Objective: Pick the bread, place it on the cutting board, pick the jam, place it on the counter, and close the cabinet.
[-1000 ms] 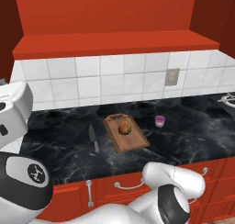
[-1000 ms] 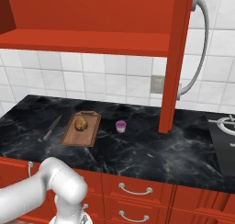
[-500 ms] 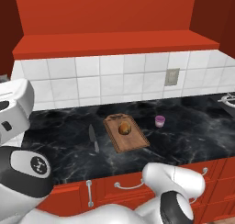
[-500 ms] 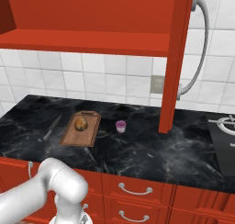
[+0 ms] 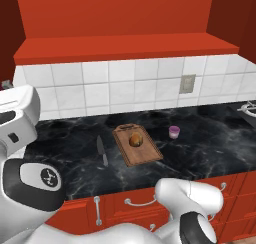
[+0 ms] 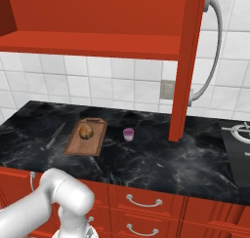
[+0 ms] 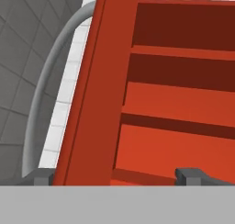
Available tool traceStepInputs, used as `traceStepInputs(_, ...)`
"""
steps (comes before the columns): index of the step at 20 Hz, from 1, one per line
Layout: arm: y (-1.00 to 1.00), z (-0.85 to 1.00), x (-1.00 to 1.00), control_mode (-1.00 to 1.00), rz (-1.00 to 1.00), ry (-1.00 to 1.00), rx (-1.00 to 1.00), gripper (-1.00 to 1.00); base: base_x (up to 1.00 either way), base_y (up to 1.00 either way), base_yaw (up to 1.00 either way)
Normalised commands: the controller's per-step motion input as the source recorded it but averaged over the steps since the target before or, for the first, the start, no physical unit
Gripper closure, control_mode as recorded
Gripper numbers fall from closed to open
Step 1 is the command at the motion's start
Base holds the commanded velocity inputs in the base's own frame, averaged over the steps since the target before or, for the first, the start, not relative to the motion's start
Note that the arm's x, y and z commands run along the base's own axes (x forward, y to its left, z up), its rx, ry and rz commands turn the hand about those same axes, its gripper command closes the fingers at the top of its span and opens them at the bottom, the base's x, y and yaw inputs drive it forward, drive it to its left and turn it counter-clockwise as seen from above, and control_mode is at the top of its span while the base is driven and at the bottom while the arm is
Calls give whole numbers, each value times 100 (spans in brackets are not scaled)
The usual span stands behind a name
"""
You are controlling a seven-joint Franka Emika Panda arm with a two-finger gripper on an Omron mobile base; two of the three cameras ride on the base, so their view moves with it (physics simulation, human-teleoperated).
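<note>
Nothing on the desk (image 6: 161, 159) has shifted: bread (image 6: 86, 132) sits on the cutting board (image 6: 87, 142), jam (image 6: 128, 133) beside it mid-desk. Hand (image 7: 120, 175), fingers spread and empty, straddles the open cabinet (image 6: 188, 47) door's edge, its long axis vertical, handle (image 7: 43, 94) to one side.

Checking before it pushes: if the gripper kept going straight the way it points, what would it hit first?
Most likely the open red cabinet door, edge-on between the gripper's fingertips; behind it lie the red cabinet's shelves. Depth is unclear.
</note>
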Motion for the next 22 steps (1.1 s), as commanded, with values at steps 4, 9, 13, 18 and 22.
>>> traceStepInputs(4,0,0,18,-100,-2,-4,0,-100,0,0,0)
traceStepInputs(9,0,0,17,-100,-8,-4,0,-100,0,0,0)
traceStepInputs(13,0,0,12,-100,-7,-4,0,-100,0,0,0)
traceStepInputs(18,0,0,-1,-100,-1,0,0,-100,0,0,0)
traceStepInputs(22,0,0,-29,-100,0,0,0,-100,0,0,0)
